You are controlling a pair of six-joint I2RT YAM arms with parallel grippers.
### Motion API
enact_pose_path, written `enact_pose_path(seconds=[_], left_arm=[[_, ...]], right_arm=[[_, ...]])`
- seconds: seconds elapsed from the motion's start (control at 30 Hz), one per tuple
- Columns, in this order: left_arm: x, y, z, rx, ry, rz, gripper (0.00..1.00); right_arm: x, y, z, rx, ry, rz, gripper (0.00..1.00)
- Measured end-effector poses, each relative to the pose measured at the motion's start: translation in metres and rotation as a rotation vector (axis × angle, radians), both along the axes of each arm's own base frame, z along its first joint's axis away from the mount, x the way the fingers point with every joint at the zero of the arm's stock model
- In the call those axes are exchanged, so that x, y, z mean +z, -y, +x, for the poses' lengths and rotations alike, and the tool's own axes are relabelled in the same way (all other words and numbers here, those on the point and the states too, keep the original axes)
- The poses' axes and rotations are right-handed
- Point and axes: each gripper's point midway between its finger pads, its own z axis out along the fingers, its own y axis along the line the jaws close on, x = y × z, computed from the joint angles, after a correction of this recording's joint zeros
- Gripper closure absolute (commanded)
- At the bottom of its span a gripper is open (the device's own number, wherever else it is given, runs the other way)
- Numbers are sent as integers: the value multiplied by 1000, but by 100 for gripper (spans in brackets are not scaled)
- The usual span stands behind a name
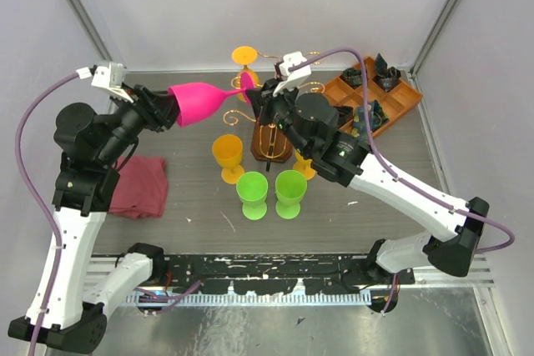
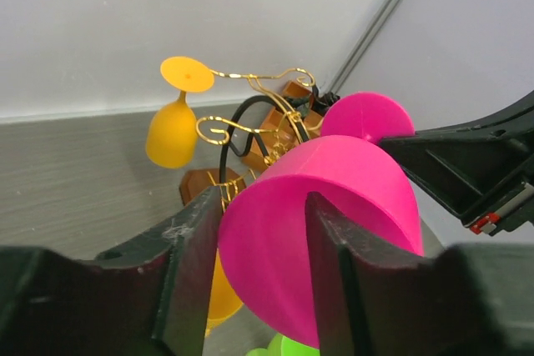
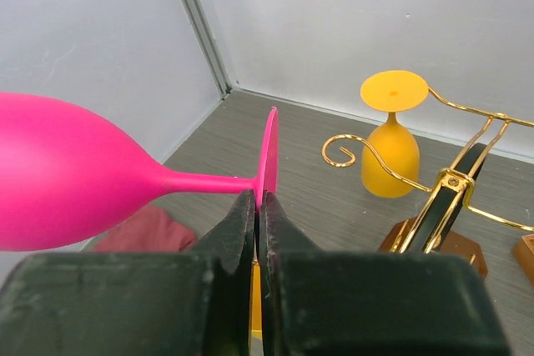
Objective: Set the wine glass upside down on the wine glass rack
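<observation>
A pink wine glass (image 1: 196, 102) is held lying on its side in the air between both grippers, left of the wine glass rack (image 1: 271, 141), a gold wire stand on a brown wooden base. My left gripper (image 1: 167, 110) is open at its bowl (image 2: 334, 198), with its fingers (image 2: 192, 264) at the rim. My right gripper (image 1: 250, 97) is shut on the edge of its foot disc (image 3: 269, 156). An orange glass (image 3: 390, 152) hangs upside down on a far arm of the rack (image 3: 450, 181). The rack (image 2: 250, 127) and the hanging orange glass (image 2: 171, 131) also show behind the pink bowl in the left wrist view.
An orange goblet (image 1: 227, 156) and two green goblets (image 1: 252, 193) (image 1: 290, 192) stand upright in front of the rack. An orange compartment tray (image 1: 400, 97) with dark parts sits at the back right. A maroon cloth (image 1: 138, 185) lies at the left. White walls enclose the table.
</observation>
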Motion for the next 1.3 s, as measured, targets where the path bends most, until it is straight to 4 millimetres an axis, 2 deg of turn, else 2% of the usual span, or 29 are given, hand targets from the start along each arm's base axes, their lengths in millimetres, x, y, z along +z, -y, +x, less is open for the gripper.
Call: enact_pose_path(seconds=[0.1, 0.2, 0.47, 0.57, 0.63, 0.77, 0.87, 0.93, 1.07, 1.2, 1.3], left_arm=[[-10, 0, 0, 0, -12, 15, 24], [-21, -4, -2, 18, -20, 39, 17], [-43, -19, -9, 77, -50, 139, 13], [-54, -25, -8, 97, -76, 188, 13], [-58, -25, -8, 94, -91, 213, 13], [-39, -12, -7, 15, -69, 221, 13], [-12, 3, -9, -72, -22, 202, 13], [4, 13, -11, -133, 8, 191, 13], [20, 29, -13, -232, 39, 168, 14], [26, 43, -15, -326, 47, 146, 14], [24, 49, -15, -371, 47, 142, 15]], right_arm=[[-6, 1, 1, -10, -4, -29, 99], [-12, 9, 6, -54, -12, -62, 99], [-25, 48, 26, -217, -37, -151, 99], [-24, 67, 28, -263, -34, -193, 99], [-15, 76, 29, -279, -22, -231, 99], [17, 80, 28, -277, 50, -291, 99], [27, 80, 26, -263, 106, -357, 99], [25, 78, 26, -253, 129, -410, 99], [12, 63, 20, -207, 175, -535, 99], [-3, 41, 7, -134, 239, -644, 99], [-6, 23, -4, -73, 293, -688, 99]])
